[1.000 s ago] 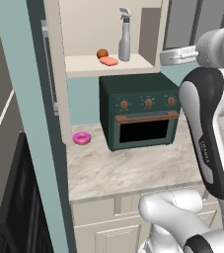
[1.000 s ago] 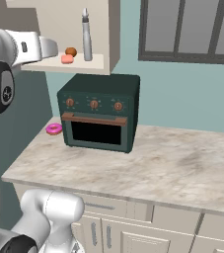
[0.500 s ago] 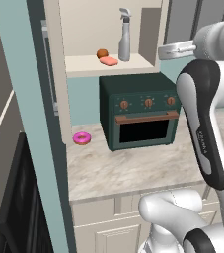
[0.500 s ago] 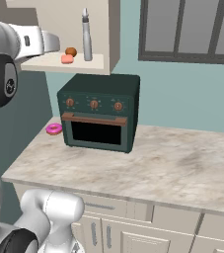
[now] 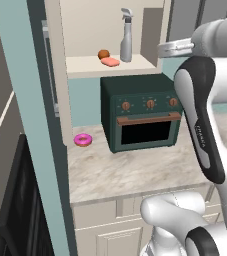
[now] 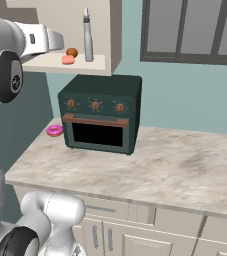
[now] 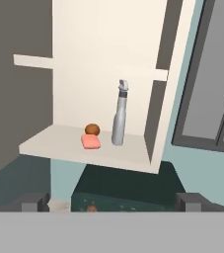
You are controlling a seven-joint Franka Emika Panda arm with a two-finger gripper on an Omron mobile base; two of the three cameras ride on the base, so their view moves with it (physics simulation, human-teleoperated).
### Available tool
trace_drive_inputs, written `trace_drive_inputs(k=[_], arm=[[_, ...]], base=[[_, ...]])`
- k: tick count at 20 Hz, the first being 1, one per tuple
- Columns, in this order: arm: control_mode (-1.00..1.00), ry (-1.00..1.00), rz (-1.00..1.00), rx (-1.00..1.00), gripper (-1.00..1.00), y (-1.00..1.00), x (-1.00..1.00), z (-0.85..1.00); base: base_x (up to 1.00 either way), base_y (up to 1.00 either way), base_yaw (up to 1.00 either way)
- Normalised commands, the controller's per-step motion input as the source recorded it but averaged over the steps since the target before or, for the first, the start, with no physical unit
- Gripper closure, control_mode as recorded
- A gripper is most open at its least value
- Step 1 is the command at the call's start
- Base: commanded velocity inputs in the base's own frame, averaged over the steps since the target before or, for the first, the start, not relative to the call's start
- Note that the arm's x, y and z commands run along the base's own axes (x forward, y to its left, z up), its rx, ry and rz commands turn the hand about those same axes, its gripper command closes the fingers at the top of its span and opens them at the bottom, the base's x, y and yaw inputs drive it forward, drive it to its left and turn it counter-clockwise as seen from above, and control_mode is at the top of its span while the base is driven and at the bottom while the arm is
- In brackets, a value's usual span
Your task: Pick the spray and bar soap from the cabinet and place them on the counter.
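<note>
The grey spray [image 5: 126, 44] [image 6: 88, 37] [image 7: 118, 118] stands upright on the shelf of the open cream cabinet [image 5: 85, 65] [image 6: 92, 64] [image 7: 59, 141]. Left of it the salmon-pink bar soap [image 5: 111, 62] [image 6: 68, 60] [image 7: 91, 142] lies flat near the shelf's front edge. My gripper [image 5: 164, 48] [image 6: 60, 40] [image 7: 112, 202] is open and empty. It hovers at shelf height in front of the cabinet, clear of both things and pointing at them. The beige counter [image 5: 125, 170] [image 6: 175, 170] lies below.
A small orange-brown ball [image 5: 103, 54] [image 6: 72, 52] [image 7: 92, 129] sits just behind the soap. A dark-green oven [image 5: 142, 112] [image 6: 102, 112] stands on the counter under the shelf, a pink donut [image 5: 83, 140] [image 6: 54, 130] beside it. The open cabinet door [image 5: 35, 125] hangs at the left.
My gripper has risen a little toward shelf height and stayed open. Spray, soap and ball have not moved.
</note>
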Motion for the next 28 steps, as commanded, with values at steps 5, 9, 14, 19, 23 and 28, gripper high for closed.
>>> trace_drive_inputs(k=[5,9,14,19,23,28], arm=[[-1.00,0.00,0.00,0.00,-1.00,0.00,0.20,0.00],[-1.00,0.00,-0.01,0.00,-1.00,0.00,0.17,0.00],[-1.00,0.00,-0.01,0.00,-1.00,0.00,0.19,0.00],[-1.00,0.02,0.00,0.00,-1.00,0.00,0.21,0.00],[-1.00,0.02,0.00,0.00,-1.00,0.00,0.20,0.00],[-1.00,0.00,0.00,0.00,-1.00,0.00,0.14,0.02]], base=[[0.00,0.00,0.00],[0.00,0.00,0.00],[0.00,0.00,0.00],[0.00,0.00,0.00],[0.00,0.00,0.00],[0.00,0.00,0.00]])
